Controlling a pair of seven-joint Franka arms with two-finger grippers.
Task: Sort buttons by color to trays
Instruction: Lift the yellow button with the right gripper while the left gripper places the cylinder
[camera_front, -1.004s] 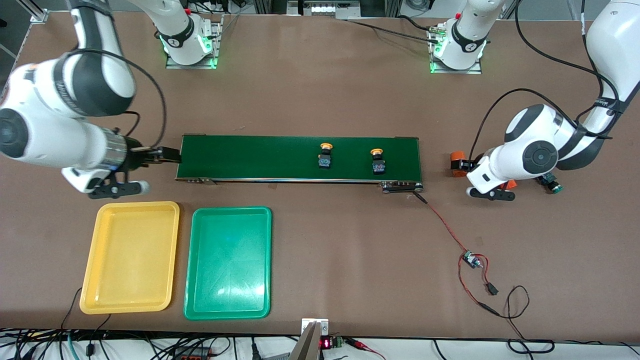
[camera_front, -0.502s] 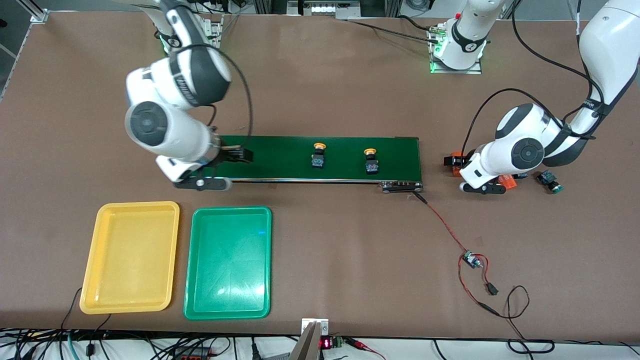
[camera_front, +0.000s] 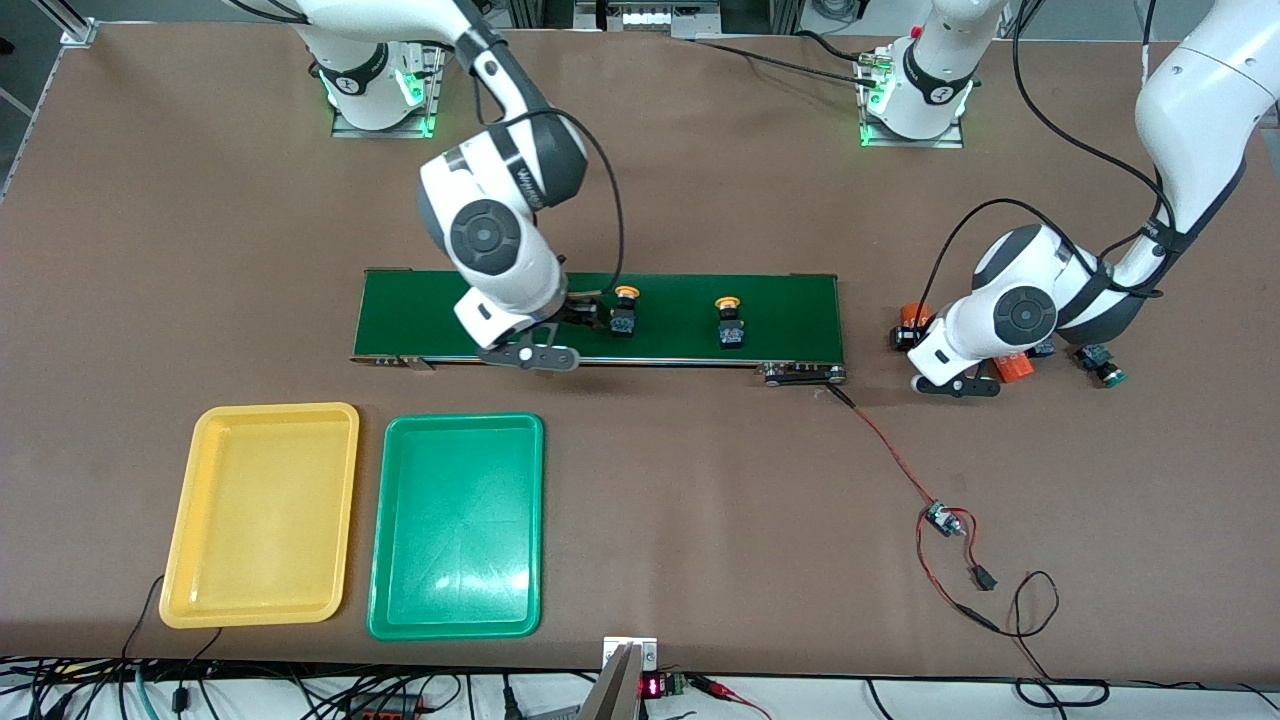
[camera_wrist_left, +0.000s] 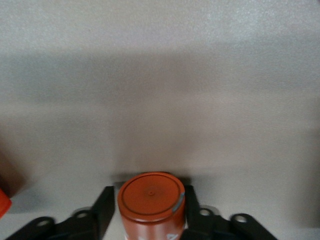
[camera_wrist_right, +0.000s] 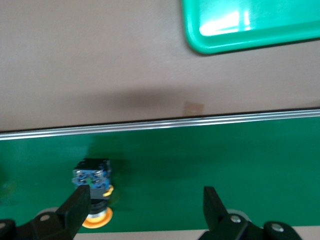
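On the conveyor belt (camera_front: 600, 318), two yellow-capped buttons ride toward the right arm's end: one (camera_front: 624, 309) sits just off the tip of the right gripper (camera_front: 588, 314), the other (camera_front: 729, 322) farther along toward the left arm's end. Each looks small, light and rigid, its blocky dark body the sensible place to pinch, since the round cap would likely slip. The right gripper's jaws stand wide, and in its wrist view the button (camera_wrist_right: 91, 192) lies beside one finger (camera_wrist_right: 75, 207), not yet centred. The left gripper (camera_front: 1000, 365), off the belt's end, has narrowed around an orange cylinder (camera_wrist_left: 151, 204), no button; a green-capped button (camera_front: 1100, 364) rests near it. Since a second ago the right arm has swept in from its own end of the belt, and both buttons have drifted along. The yellow tray (camera_front: 262, 514) and green tray (camera_front: 457, 526), nearer the camera than the belt, hold nothing.
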